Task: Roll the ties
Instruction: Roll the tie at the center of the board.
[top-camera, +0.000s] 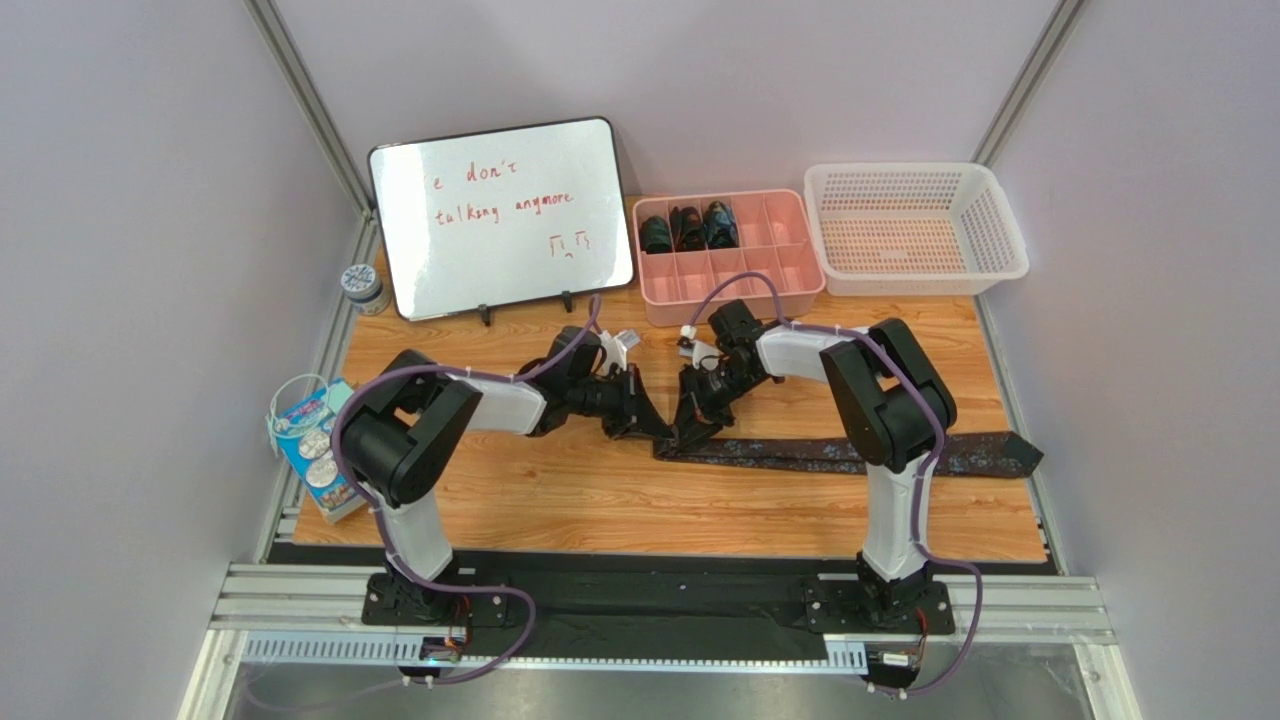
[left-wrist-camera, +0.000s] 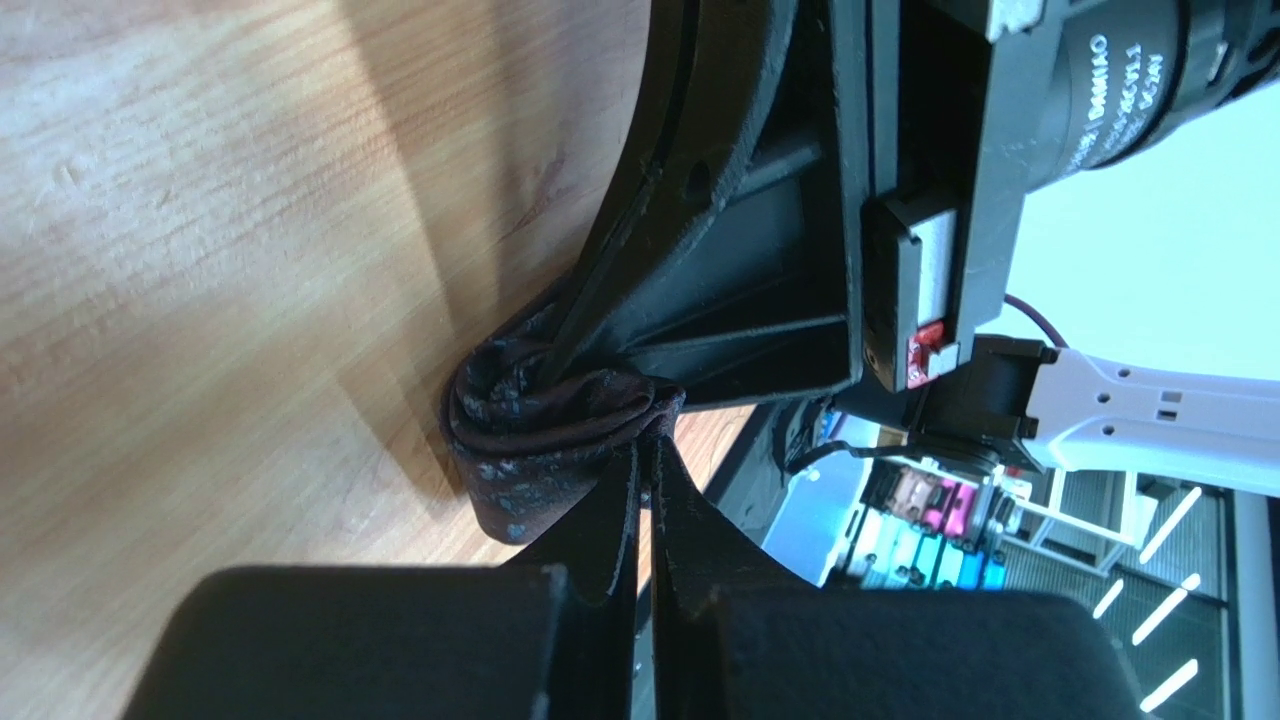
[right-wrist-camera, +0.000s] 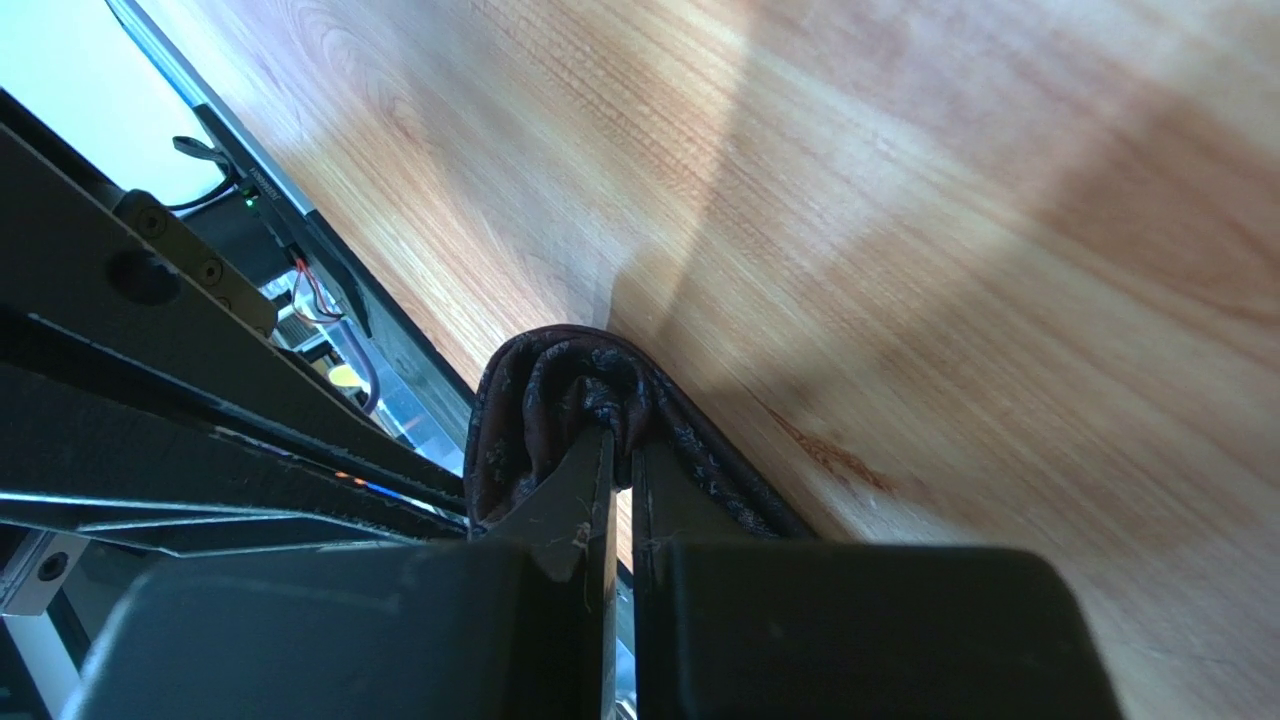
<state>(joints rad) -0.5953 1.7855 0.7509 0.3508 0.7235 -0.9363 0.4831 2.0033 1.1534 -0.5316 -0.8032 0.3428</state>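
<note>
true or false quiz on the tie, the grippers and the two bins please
1. The left gripper and the right gripper are both shut on the folded end of the tie. True.
2. The tie is fully rolled. False: most of it lies flat along the table, running to the right.
3. The pink tray holds three rolled ties in its back row. True.
4. A rolled tie sits in the white basket. False: no tie shows in it.

Tie (left-wrist-camera: 519, 435): matt speckled cloth; table (top-camera: 601, 495): smooth wood w/ grain; basket (top-camera: 924, 279): white plastic.
</note>
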